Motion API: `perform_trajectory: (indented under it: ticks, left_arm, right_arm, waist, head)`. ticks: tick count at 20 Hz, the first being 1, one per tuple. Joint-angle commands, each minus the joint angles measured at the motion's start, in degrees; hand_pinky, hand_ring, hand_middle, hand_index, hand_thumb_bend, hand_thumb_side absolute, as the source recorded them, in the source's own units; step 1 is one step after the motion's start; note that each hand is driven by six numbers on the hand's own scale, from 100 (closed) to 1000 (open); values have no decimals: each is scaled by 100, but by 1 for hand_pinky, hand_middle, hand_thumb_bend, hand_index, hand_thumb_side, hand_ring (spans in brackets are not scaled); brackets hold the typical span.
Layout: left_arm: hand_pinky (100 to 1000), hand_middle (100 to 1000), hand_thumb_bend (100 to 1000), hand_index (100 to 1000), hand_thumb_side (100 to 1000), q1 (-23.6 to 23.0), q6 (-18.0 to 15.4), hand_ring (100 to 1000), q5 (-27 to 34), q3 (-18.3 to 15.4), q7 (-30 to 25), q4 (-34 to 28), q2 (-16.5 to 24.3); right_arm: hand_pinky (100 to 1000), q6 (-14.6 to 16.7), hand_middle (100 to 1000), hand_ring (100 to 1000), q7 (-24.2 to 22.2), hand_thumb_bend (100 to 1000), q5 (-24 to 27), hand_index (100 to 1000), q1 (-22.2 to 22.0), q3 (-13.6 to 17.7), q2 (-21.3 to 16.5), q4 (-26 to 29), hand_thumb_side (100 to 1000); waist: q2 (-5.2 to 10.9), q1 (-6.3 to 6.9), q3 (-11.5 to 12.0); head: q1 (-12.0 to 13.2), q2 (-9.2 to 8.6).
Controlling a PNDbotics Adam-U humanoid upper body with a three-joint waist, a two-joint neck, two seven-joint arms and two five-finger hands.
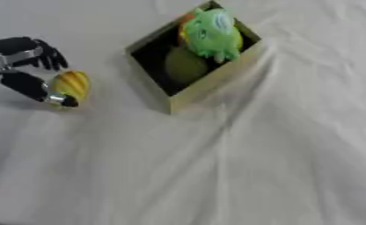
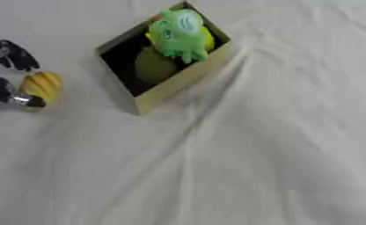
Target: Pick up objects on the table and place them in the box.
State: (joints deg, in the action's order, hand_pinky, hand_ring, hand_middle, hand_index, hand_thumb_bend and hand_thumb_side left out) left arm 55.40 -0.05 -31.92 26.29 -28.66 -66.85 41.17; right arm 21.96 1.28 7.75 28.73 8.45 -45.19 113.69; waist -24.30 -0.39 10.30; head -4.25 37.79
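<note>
A small yellow-orange ribbed object [image 1: 71, 85] lies on the white cloth at the left. My left hand [image 1: 20, 66] is right beside it: the thumb [image 1: 40, 90] touches its near left side and the fingers [image 1: 51, 57] curl above it, without enclosing it. To the right stands a tan cardboard box [image 1: 209, 88] with a dark inside. In it sit a light green plastic toy [image 1: 215, 33], an olive round thing [image 1: 184, 65] and something orange [image 1: 186, 19] at the far corner. My right hand shows in no view.
A white wrinkled cloth [image 1: 240, 167] covers the whole table, with folds running from the box toward the near edge.
</note>
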Motion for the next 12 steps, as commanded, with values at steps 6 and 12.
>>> perform_trajectory:
  ticks: [6, 12]
  left_arm:
    - [742, 654, 729, 792, 516, 140, -49, 726, -197, -85, -29, 288, -27]
    - [730, 643, 608, 785, 481, 135, -3, 716, -237, -112, 37, 431, -103]
  right_arm:
    - [904, 24, 624, 902, -40, 136, 58, 755, -4, 68, -99, 90, 477]
    - [906, 18, 623, 903, -47, 133, 53, 755, -59, 82, -87, 90, 480]
  waist:
    - [148, -1, -9]
    - [147, -4, -24]
  head:
    - [79, -13]
    - [112, -24]
